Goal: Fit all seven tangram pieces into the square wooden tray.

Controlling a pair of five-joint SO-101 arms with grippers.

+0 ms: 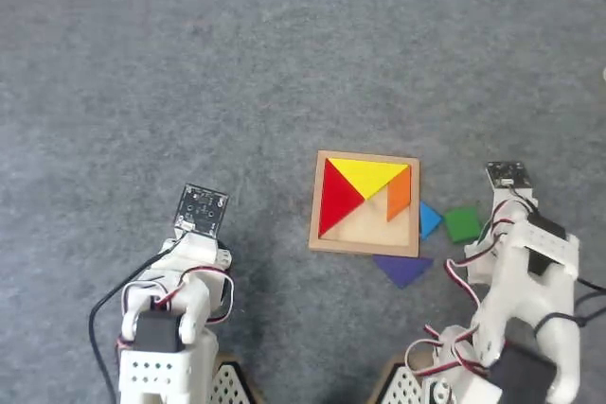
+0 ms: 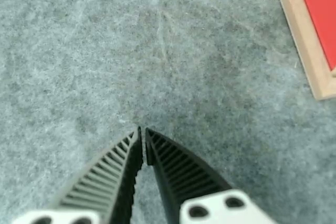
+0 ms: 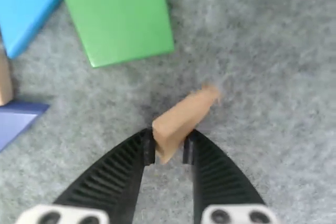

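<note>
The square wooden tray (image 1: 365, 249) lies at mid-table with a red triangle (image 1: 337, 201), a yellow triangle (image 1: 367, 175) and an orange piece (image 1: 400, 195) inside it. Just outside its right and near edges lie a blue piece (image 1: 429, 219), a green square (image 1: 462, 224) and a purple triangle (image 1: 403, 269). My right gripper (image 3: 168, 140) is shut on a tan wooden piece (image 3: 184, 114), held low over the carpet beside the green square (image 3: 123, 17). Left of the tray's corner (image 2: 307, 51), my left gripper (image 2: 142, 132) is shut on nothing, close above the carpet.
Grey carpet covers the whole table. The left arm (image 1: 194, 234) stands well left of the tray, and the right arm (image 1: 516, 243) just right of the loose pieces. Open carpet stretches behind the tray and to the far left.
</note>
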